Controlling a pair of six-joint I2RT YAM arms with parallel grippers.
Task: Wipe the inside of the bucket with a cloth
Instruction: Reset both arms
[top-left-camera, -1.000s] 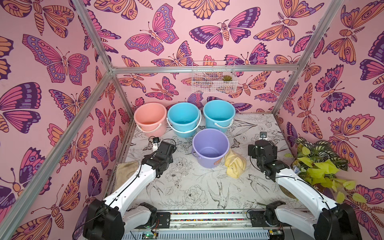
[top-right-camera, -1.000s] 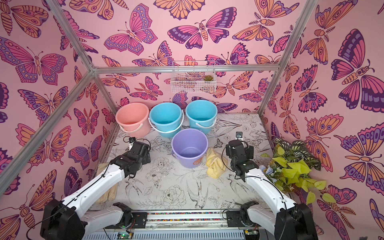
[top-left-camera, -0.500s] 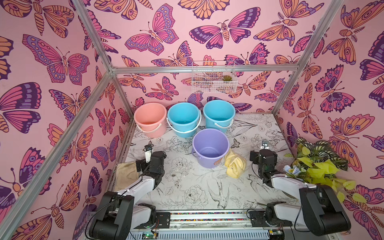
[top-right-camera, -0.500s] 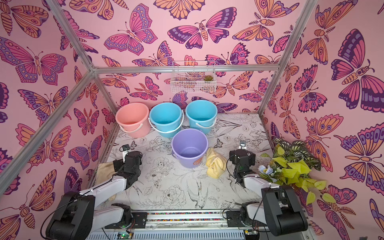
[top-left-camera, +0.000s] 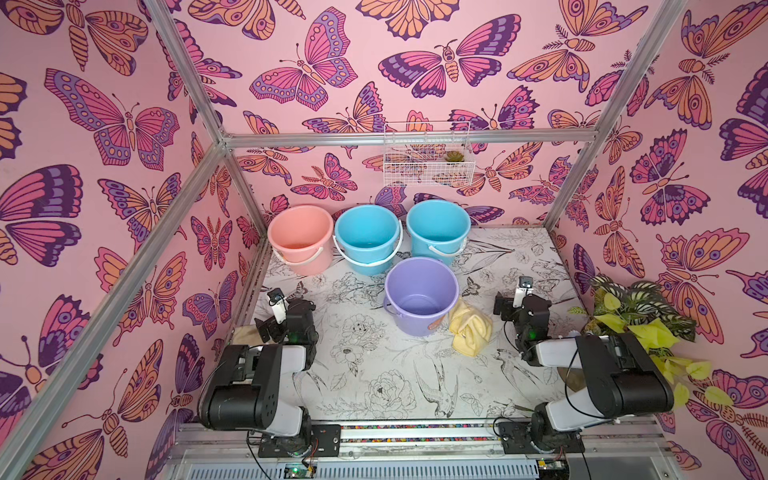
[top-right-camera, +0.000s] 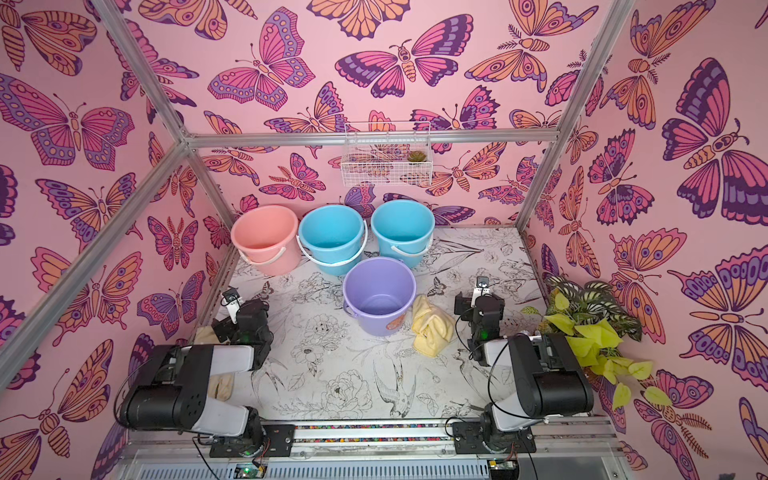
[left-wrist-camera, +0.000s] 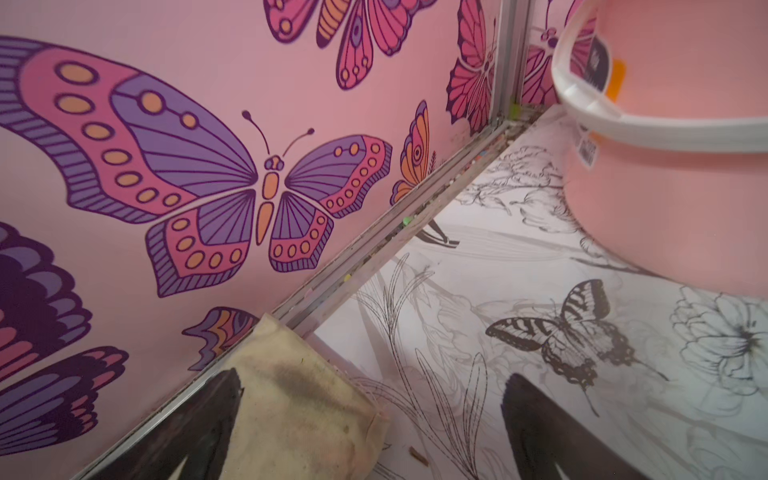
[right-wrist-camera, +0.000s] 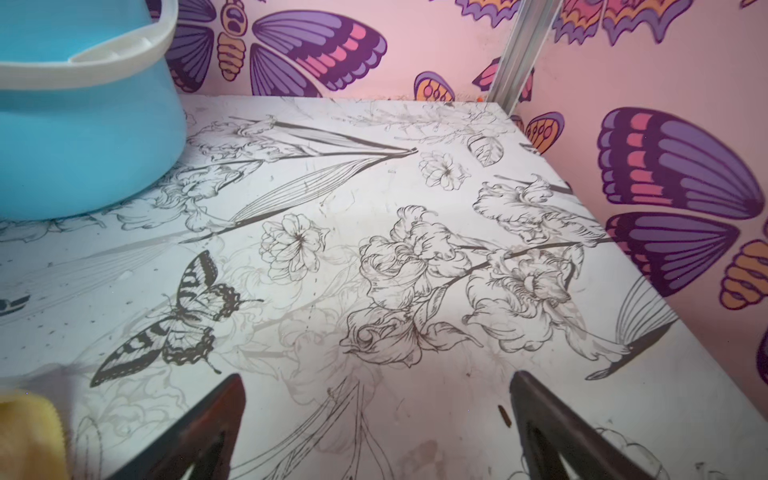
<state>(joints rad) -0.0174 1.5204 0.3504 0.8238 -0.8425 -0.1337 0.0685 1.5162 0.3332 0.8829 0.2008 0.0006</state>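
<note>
The cloth (top-left-camera: 469, 332), pale yellow and crumpled, lay on the worktop (top-left-camera: 374, 374) just right of the purple bucket (top-left-camera: 411, 326), apparently touching its wall. That bucket stood upright near the middle. A pink bucket (top-left-camera: 299, 249) and two blue buckets (top-left-camera: 365, 249) stood in a row behind it along the far wall. Both arms sat folded low at the near edge. The right fingers (right-wrist-camera: 220, 407) stood wide apart over bare worktop, holding nothing, with the cloth near them on the left but clear of them. The left fingers (left-wrist-camera: 208, 415) were likewise spread wide beside the left wall, gripping nothing. A stained tan rag (left-wrist-camera: 299, 407) lay flat under the gap between them, and the pink bucket stood farther off. A leafy plant (top-left-camera: 636, 316) sat at the right edge.
</note>
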